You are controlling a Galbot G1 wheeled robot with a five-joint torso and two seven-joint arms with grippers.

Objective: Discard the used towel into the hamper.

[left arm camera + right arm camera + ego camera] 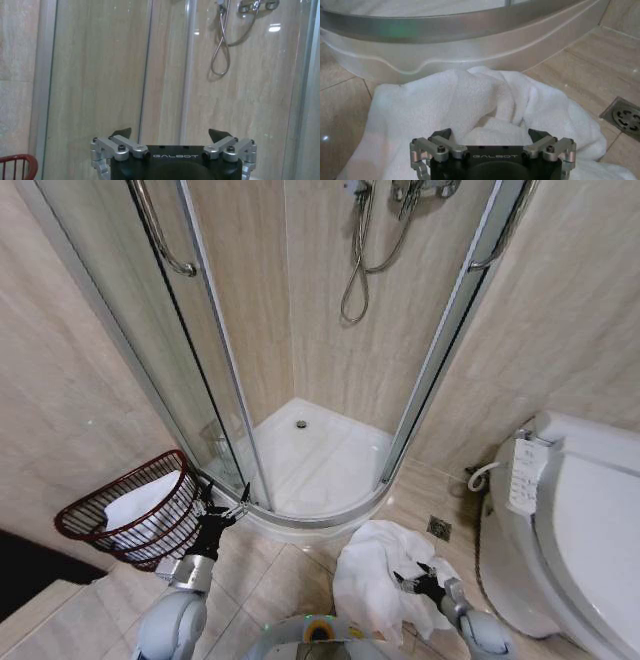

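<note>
Towel point(372, 575): we find it lying crumpled and white on the tiled floor point(265, 575), in front of the curved base of the shower point(320, 465) and just beside the toilet point(575, 530), with a floor drain point(438, 528) near its far edge. In the right wrist view the cloth point(470, 108) spreads directly beneath and ahead of the right gripper point(490, 134), reaching up to the white shower base point(470, 48). We see the jaws of that gripper standing apart, with folds of towel between and below the tips; we cannot tell whether they touch the cloth. In the head view the right gripper point(418, 580) sits low over the towel's middle, its arm reaching in from the lower right.

The hamper point(130, 510) stands on the floor at the left, against the wall by the shower door, well apart from the towel. We note white cloth already inside it.

The left gripper point(222, 506) is held just beside the hamper's rim, arm raised and pointing toward the shower glass. In the left wrist view its jaws point(170, 133) stand apart with nothing between them, and a bit of the hamper's rim point(17, 160) shows at one corner.
</note>
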